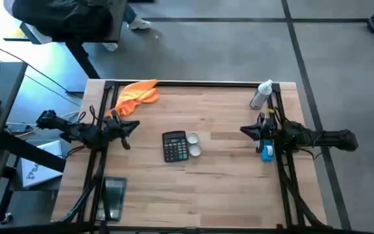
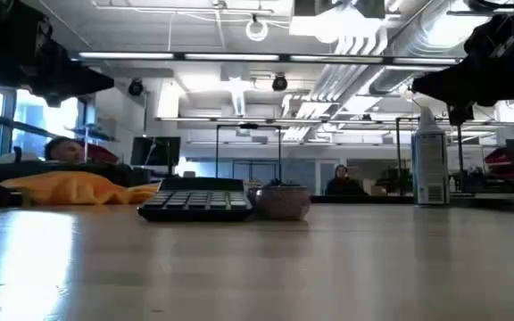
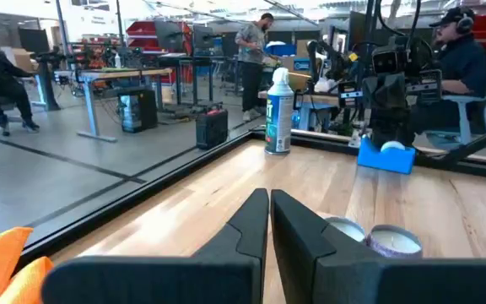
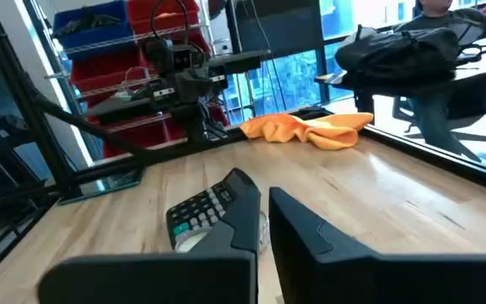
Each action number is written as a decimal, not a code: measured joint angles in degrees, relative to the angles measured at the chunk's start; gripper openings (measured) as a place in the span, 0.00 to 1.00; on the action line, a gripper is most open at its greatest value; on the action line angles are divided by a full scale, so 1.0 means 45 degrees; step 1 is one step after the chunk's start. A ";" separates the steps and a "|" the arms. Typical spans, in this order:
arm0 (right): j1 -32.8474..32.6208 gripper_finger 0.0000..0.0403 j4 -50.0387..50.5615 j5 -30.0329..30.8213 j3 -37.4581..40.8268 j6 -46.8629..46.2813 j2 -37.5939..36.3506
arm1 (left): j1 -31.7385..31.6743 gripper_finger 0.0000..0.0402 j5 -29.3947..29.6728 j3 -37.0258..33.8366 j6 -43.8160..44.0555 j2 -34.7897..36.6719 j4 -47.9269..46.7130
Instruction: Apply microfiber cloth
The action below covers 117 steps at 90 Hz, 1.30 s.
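**At far-left table corner: cloth untouched, both arms idle**

Near the far-left corner of the table (image 1: 226, 188), the microfiber cloth (image 1: 137, 93) is seen bunched in a loose heap, close to the far edge and just beyond the left end effector (image 1: 130, 126). Nothing is gripped by that end effector; its fingers are seen nearly closed, a thin slit between them in the left wrist view. It is held above the table, pointed toward the middle, so a turn toward the corner is judged necessary before any grasp.

The right end effector (image 1: 243, 130) is parked near the right edge, likewise empty, fingers close together with a narrow gap. A small blue object (image 1: 267, 152) sits just beside it, and a spray can (image 1: 261, 95) stands in the far-right corner.

The calculator (image 1: 174, 145) and two small round tins (image 1: 193, 144) (possibly lidded; hard to tell) occupy the middle. Open wood is left in front and between the arms and the calculator. Little margin is seen behind the cloth: frame rails run close along that edge.
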<state>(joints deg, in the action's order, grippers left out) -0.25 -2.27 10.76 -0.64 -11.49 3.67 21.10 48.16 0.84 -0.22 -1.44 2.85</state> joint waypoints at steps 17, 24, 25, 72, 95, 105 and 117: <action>-0.0001 0.00 0.0001 0.0001 0.0000 -0.0001 0.0003 | 0.0000 0.00 0.0000 0.0000 0.0002 -0.0002 -0.0004; -0.0005 0.00 0.0001 0.0001 0.0000 0.0000 0.0003 | 0.0004 0.00 0.0001 0.0001 0.0002 -0.0002 -0.0004; -0.0005 0.00 -0.0001 -0.0001 -0.0002 -0.0002 0.0002 | 0.0003 0.00 0.0001 0.0000 0.0002 -0.0004 -0.0002; -0.0001 0.00 0.0000 0.0000 0.0000 -0.0004 0.0003 | -0.0044 0.00 -0.1605 -0.0015 0.2246 -0.0013 0.0873; 0.0036 0.00 -0.0117 0.0521 0.0000 -0.0002 0.0004 | 0.0013 0.00 -0.6325 0.0050 0.0944 -0.0298 0.3451; 0.0079 0.00 -0.0637 0.1511 0.0000 -0.0385 0.0004 | 0.0261 0.00 -0.6335 0.0583 0.1126 -0.0946 0.3252; 0.0073 0.00 -0.1293 0.1561 0.0005 -0.2587 0.0004 | 0.0725 0.00 -0.6185 0.1591 0.1024 -0.2392 0.2948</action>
<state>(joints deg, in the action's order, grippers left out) 0.08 -8.09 17.78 -0.62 -23.13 3.68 24.36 20.32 8.00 4.38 -12.20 16.11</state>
